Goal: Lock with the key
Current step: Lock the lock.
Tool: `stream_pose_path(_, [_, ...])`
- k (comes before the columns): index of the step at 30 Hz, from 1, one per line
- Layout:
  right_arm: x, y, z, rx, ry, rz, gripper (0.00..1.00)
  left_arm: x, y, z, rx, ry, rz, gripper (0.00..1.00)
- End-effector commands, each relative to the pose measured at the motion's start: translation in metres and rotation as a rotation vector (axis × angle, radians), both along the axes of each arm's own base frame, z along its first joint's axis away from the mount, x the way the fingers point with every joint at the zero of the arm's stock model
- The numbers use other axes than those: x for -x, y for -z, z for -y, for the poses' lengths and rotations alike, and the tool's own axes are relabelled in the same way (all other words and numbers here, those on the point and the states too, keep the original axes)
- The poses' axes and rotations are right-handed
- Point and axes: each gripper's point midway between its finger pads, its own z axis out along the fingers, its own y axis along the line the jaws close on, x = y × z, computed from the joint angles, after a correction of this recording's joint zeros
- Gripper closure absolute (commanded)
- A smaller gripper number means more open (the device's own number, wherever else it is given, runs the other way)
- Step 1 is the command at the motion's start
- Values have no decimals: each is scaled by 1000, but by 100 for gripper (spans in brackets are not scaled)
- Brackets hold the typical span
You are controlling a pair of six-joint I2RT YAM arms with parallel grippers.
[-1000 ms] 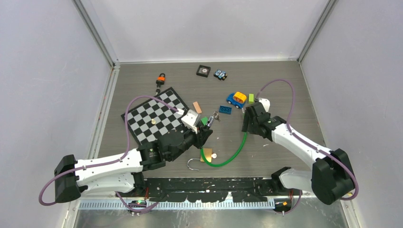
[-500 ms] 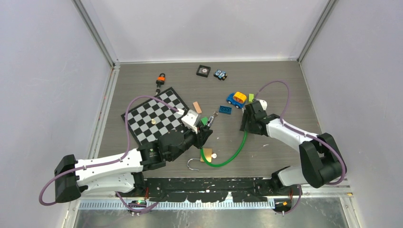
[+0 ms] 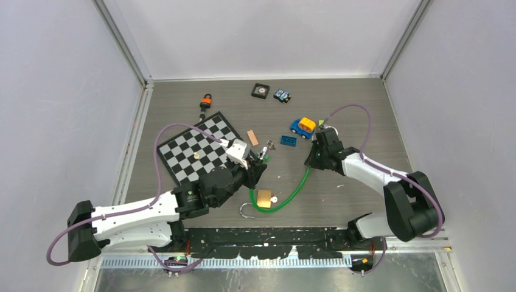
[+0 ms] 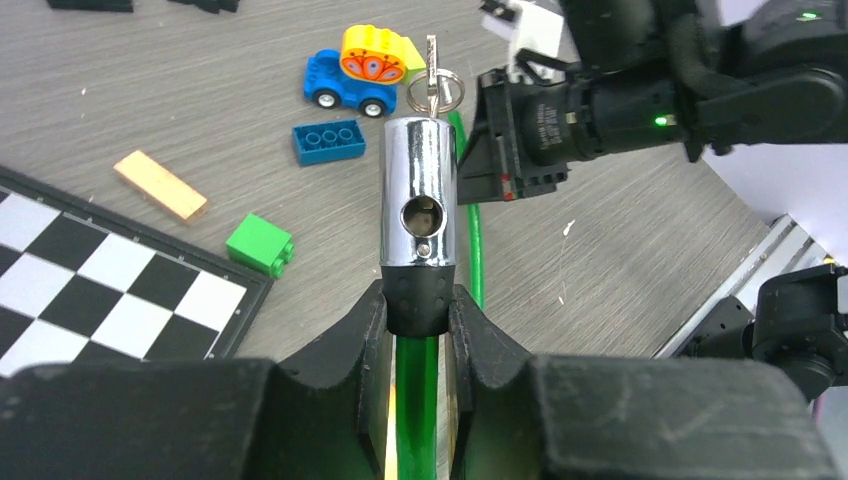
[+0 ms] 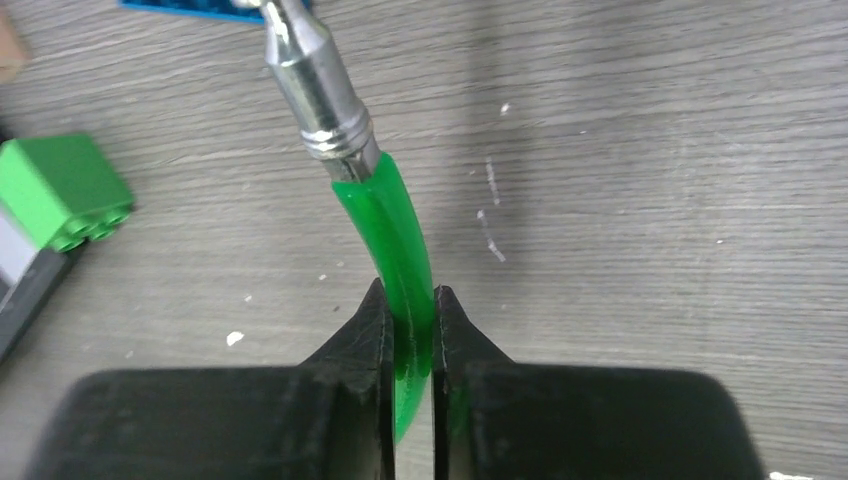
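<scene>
While the left claw (image 4: 420, 302) pinches the chrome lock cylinder (image 4: 420, 195), the right claw (image 5: 410, 312) pinches the green cable (image 5: 386, 218).

The gap between the left gripper (image 3: 258, 165) and right gripper (image 3: 311, 159) is narrow. The chrome lock barrel (image 4: 420, 205) clamped in the left jaws, with the key (image 4: 432, 60) at its tip, juts into it. The green cable (image 3: 291, 196) pinched in the right jaws fences the near side, with a brass padlock (image 3: 263, 198) inside its loop. A blue brick (image 3: 288, 140) and toy car (image 3: 302, 126) block the far side. A wooden block (image 3: 252, 137), green brick (image 4: 259, 243) and chessboard (image 3: 195, 152) crowd the left. Bare table (image 3: 359, 115) opens toward the right wall and far middle.
</scene>
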Motion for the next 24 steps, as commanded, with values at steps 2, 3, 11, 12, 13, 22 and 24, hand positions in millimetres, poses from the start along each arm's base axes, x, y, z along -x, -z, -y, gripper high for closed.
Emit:
stream_pose_path(2, [-1, -70, -29, -207, -69, 180, 99, -8, -31, -23, 103, -100, -54, 100])
stream_pose_path(3, [3, -81, -31, -225, -80, 206, 99, -7, -30, -27, 104, -103, -84, 100])
stream_pose_path(11, [58, -190, -63, -287, -304, 514, 99, 9, -49, -30, 330, 46, -243, 100])
stream_pose_path(12, [65, -201, -67, -291, -340, 544, 99, 12, -52, -30, 340, 72, -235, 100])
stream_pose_path(13, [73, -209, -70, -296, -375, 562, 99, 17, -54, -27, 347, 107, -226, 100])
stream_pose_path(22, [111, -231, -95, -276, -610, 635, 99, 29, -62, -34, 230, 222, -3, 100])
stream_pose_path(24, [108, -231, -93, -248, -598, 660, 99, 28, -62, -37, 133, 243, 106, 100])
